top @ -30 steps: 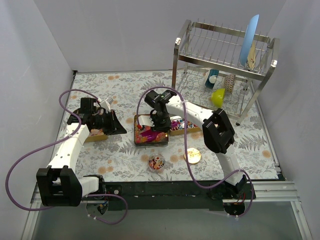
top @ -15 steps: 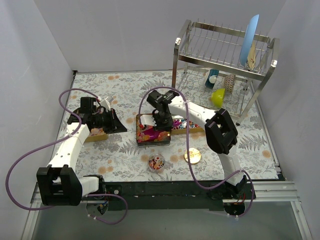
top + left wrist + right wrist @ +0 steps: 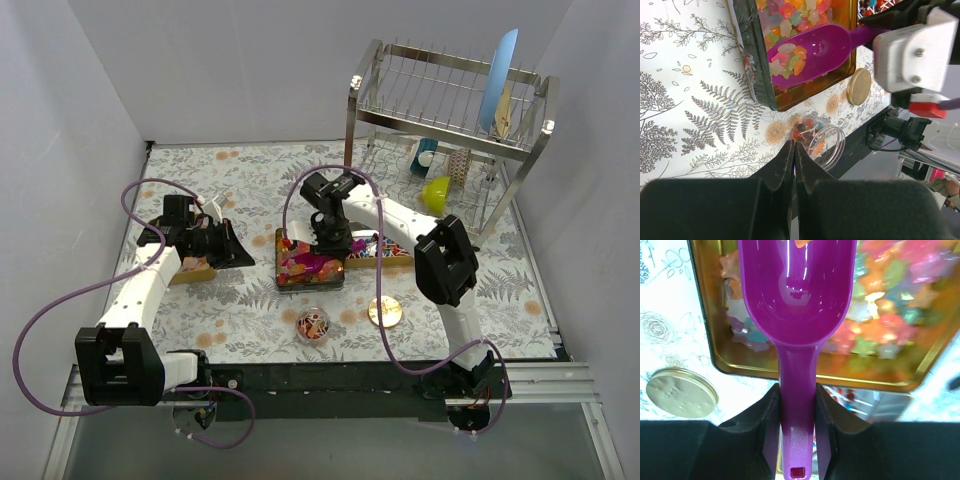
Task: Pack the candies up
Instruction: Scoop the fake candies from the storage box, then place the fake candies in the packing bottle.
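Right wrist view shows the right gripper clenched on the handle of the purple scoop, its bowl lying among the pastel candies in the gold tin. Left wrist view shows a few gummies in that bowl, the left gripper clamped on nothing, and a small clear jar of sweets near the tin.

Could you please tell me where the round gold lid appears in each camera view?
Top external: the gold lid lies right of and nearer than the candy tin.
Left wrist: right of centre, beside the tin's corner.
Right wrist: lower left, outside the tin's corner.
Shared landmark: the candy tin.
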Action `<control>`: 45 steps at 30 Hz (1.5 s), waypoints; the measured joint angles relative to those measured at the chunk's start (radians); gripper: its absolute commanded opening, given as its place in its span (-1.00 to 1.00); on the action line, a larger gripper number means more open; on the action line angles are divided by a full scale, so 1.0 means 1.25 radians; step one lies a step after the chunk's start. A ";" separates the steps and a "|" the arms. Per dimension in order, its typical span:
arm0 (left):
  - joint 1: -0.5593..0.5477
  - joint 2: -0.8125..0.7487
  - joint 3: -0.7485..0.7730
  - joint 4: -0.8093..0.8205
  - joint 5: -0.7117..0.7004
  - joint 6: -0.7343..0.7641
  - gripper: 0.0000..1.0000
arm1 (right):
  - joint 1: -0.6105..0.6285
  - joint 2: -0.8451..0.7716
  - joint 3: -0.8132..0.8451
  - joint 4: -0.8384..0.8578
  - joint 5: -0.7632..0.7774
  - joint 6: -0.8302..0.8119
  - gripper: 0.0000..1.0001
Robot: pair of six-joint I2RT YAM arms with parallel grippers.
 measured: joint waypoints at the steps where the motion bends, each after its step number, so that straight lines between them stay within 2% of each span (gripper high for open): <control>1: 0.000 0.000 0.000 0.000 0.000 0.000 -1.00 | -0.001 -0.001 -0.011 0.004 -0.001 0.003 -0.97; 13: 0.003 0.000 -0.032 0.000 0.000 0.012 -1.00 | -0.018 -0.110 -0.221 0.124 -0.029 0.033 -0.97; 26: 0.004 -0.001 -0.038 -0.002 0.000 0.021 -0.99 | -0.069 -0.156 -0.283 0.192 -0.143 0.052 -0.97; 28: 0.004 -0.002 -0.037 -0.002 0.000 0.021 -0.89 | -0.078 -0.179 -0.303 0.201 -0.160 0.049 -0.97; 31: 0.004 -0.002 -0.031 -0.001 -0.001 0.023 -0.53 | -0.084 -0.226 -0.324 0.204 -0.173 0.040 -0.97; 32: 0.004 -0.002 -0.027 0.002 -0.001 0.026 -0.30 | -0.084 -0.244 -0.326 0.199 -0.175 0.038 -0.97; 35: 0.005 -0.002 -0.016 0.011 -0.001 0.032 -0.14 | -0.084 -0.302 -0.326 0.190 -0.178 0.020 -0.97; 39: 0.005 -0.002 -0.001 0.029 -0.001 0.037 -0.02 | -0.083 -0.372 -0.329 0.146 -0.161 -0.021 -0.97; 45: 0.005 -0.002 0.007 0.041 -0.013 0.044 0.03 | -0.066 -0.455 -0.389 0.065 -0.096 -0.093 -0.97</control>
